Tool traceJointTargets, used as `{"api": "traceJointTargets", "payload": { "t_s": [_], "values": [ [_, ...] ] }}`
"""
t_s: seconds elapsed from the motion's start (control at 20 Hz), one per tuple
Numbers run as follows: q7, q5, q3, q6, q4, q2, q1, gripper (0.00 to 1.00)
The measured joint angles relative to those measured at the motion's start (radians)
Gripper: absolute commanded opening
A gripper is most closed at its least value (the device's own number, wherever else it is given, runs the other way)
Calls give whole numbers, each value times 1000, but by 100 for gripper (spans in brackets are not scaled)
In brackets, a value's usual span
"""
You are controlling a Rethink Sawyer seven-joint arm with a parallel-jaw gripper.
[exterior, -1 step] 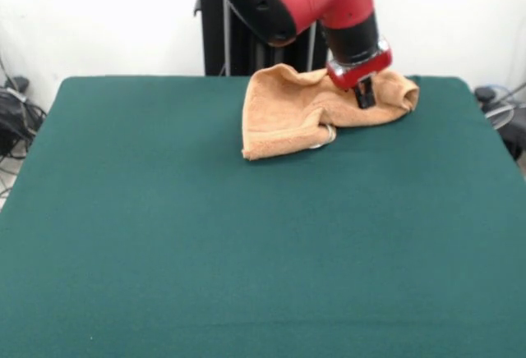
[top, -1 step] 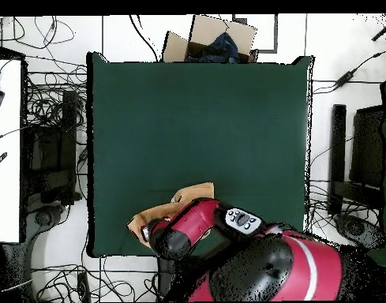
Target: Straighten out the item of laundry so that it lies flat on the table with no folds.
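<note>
1. Green tabletop (exterior, -1 step: 246, 251) fills the foreground, bare felt well in front of the claw.
2. Peach terry towel (exterior, -1 step: 283, 116) sits bunched and folded at the far edge, directly under and beside the claw.
3. Claw (exterior, -1 step: 365, 95) presses into the towel's raised fold, likely to grab and pull it flat; its fingers are ordered closed.
4. White care tag (exterior, -1 step: 328, 135) pokes out just beside the claw.

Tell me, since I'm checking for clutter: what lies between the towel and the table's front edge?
Nothing: in the front view, bare green table runs from the towel to the near edge.
</note>
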Motion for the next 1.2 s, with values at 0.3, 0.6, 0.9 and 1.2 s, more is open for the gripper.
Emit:
{"api": "traceJointTargets", "payload": {
  "t_s": [0.3,0.6,0.9,1.2],
  "values": [
    [-246,86,79,179,-33,56,-84,0],
    [-424,153,126,342,-84,106,-127,0],
    [-571,214,155,533,-162,149,-129,0],
    [-616,239,170,638,-212,178,-129,0]
  ]
}}
